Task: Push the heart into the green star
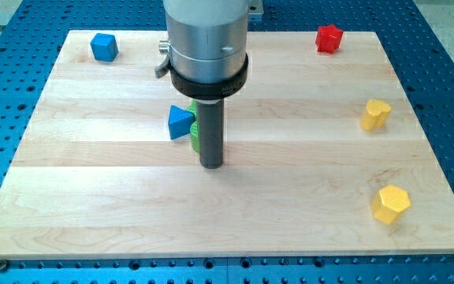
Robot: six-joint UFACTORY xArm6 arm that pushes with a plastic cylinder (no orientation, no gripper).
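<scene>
A yellow heart (375,114) lies near the board's right edge, about halfway up the view. A green block (195,136) sits left of centre, mostly hidden behind my rod, so I cannot make out its shape. A blue triangle (180,122) touches its left side. My tip (211,165) rests on the board just right of and below the green block, close against it. The tip is far to the left of the heart.
A blue cube (104,46) sits at the top left and a red star (329,38) at the top right. A yellow hexagon (390,204) lies at the lower right. The wooden board (93,205) rests on a blue perforated table.
</scene>
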